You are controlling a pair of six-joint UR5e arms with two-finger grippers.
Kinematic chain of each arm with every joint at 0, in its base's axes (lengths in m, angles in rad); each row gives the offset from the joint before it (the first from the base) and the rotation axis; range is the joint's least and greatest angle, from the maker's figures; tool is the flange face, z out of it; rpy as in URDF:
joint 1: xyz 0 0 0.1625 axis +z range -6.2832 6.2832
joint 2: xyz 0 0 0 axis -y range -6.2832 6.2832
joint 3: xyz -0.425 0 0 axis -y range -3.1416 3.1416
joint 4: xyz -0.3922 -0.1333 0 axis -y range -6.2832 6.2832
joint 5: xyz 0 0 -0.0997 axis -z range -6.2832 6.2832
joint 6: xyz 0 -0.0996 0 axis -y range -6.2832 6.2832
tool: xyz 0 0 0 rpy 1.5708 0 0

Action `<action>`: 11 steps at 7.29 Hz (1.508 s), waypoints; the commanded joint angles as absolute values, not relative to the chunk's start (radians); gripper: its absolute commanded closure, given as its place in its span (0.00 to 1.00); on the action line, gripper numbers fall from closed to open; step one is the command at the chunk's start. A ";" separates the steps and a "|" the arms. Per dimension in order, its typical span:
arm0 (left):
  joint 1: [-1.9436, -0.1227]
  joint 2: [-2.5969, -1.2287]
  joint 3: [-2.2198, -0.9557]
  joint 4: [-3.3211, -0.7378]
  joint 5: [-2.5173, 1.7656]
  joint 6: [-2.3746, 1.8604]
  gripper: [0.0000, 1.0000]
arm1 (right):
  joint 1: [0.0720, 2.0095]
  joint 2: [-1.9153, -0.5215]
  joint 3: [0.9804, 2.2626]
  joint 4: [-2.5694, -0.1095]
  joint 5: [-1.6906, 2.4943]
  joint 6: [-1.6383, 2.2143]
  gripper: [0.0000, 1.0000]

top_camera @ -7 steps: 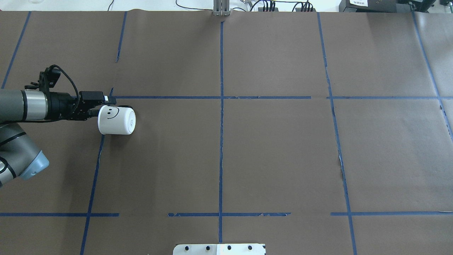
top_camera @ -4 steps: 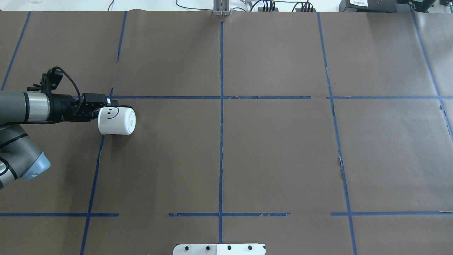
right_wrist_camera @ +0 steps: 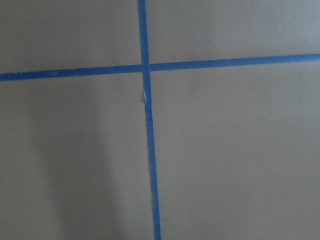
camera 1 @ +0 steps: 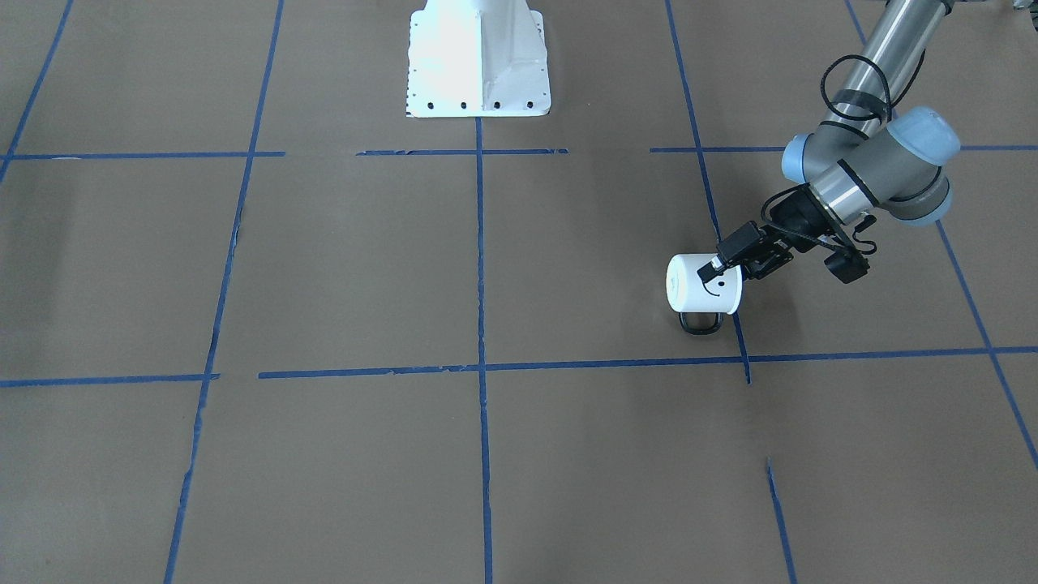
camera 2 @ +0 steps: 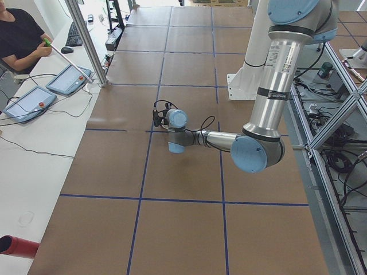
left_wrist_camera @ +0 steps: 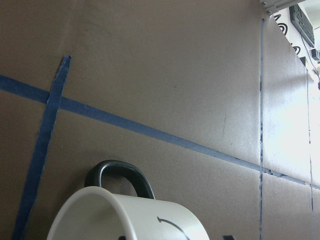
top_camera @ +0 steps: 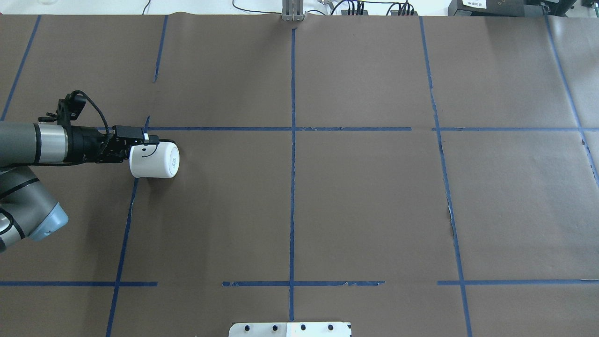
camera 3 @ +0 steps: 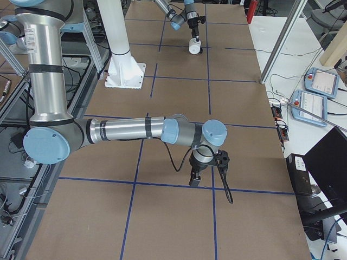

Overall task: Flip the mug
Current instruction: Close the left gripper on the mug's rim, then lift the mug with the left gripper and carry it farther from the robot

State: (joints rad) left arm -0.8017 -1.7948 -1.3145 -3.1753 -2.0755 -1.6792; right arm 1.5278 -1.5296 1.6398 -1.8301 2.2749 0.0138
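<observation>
- The mug (top_camera: pixel 154 161) is at the left of the overhead view. It lies on its side on the table (top_camera: pixel 327 210), with its base (top_camera: pixel 173 161) turned toward frame centre and its mouth toward the arm.
- The left gripper (top_camera: pixel 142 139) is at the mug's mouth end, with one finger laid along the upper wall over the smiley (top_camera: pixel 149 150).
- Before you turn the wrist, make sure you have a firm pinch on the wall. Then lift a little so the rim clears the table, and roll slowly.
- Mind the handle (camera 1: pixel 701 322), which sticks out sideways low by the table and could catch as you roll.
- The jaws are still closing and not yet clamped on the wall.
- The left wrist view cuts the mug off at its lower edge, showing only the rim, the handle and part of the wall with the smiley's line.
- The mug still rests on the table.
- The right gripper (camera 3: pixel 194 181) shows in the right side view, over the table. Its jaws are wide open.
</observation>
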 commanded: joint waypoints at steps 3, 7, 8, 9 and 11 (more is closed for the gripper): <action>-0.801 -1.795 -1.357 -3.174 -2.082 -1.742 1.00 | 1.528 -1.531 1.640 -1.830 2.275 0.014 0.00; -0.801 -1.861 -1.443 -3.117 -2.227 -1.945 1.00 | 1.528 -1.531 1.640 -1.830 2.275 0.014 0.00; -0.802 -1.883 -1.462 -3.079 -2.226 -1.945 1.00 | 1.528 -1.529 1.640 -1.830 2.275 0.014 0.00; -0.802 -1.914 -1.491 -2.994 -2.220 -1.939 1.00 | 1.528 -1.529 1.640 -1.830 2.275 0.014 0.00; -0.802 -2.001 -1.515 -2.806 -2.198 -1.925 1.00 | 1.528 -1.529 1.640 -1.830 2.275 0.014 0.00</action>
State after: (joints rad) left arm -0.8022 -1.9506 -1.4998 -2.9127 -2.2112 -1.9306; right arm 1.5278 -1.5299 1.6398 -1.8300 2.2749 0.0138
